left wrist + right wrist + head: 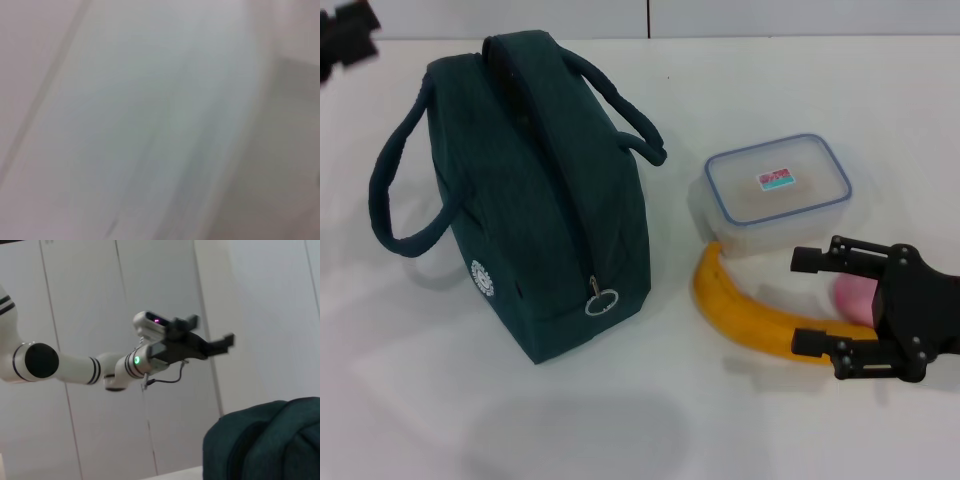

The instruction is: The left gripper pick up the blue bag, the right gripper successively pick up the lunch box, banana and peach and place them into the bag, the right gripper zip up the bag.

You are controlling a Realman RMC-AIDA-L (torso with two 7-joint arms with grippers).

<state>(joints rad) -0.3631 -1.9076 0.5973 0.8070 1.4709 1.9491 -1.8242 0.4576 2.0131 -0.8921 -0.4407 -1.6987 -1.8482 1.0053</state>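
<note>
From the head camera I see the blue bag (535,210) standing upright on the white surface (650,420), left of centre, unzipped, with its ring pull (602,300) hanging at the near end. Its two loop handles flop outward, one to each side. Ahead of the bag the surface is bare all the way to the near edge, so I have free room there.

The lunch box (777,190) sits well to the right of the bag with a clear strip of surface between them. The banana (755,315) lies just in front of the box, its far tip close to the box's near wall, curving towards the near right. The peach (855,298) shows as a pink patch just beyond the banana's near end, mostly hidden.

My right tool (820,300) hovers low at the right edge, fingers pointing left and spread wide, holding nothing; the banana's end and the peach lie in the gap between them as I see it.

My left tool (212,337) is up and away at the far left corner, above and behind the bag; in the right wrist view its fingers look parted and empty. The left wrist view is only a pale blur.
</note>
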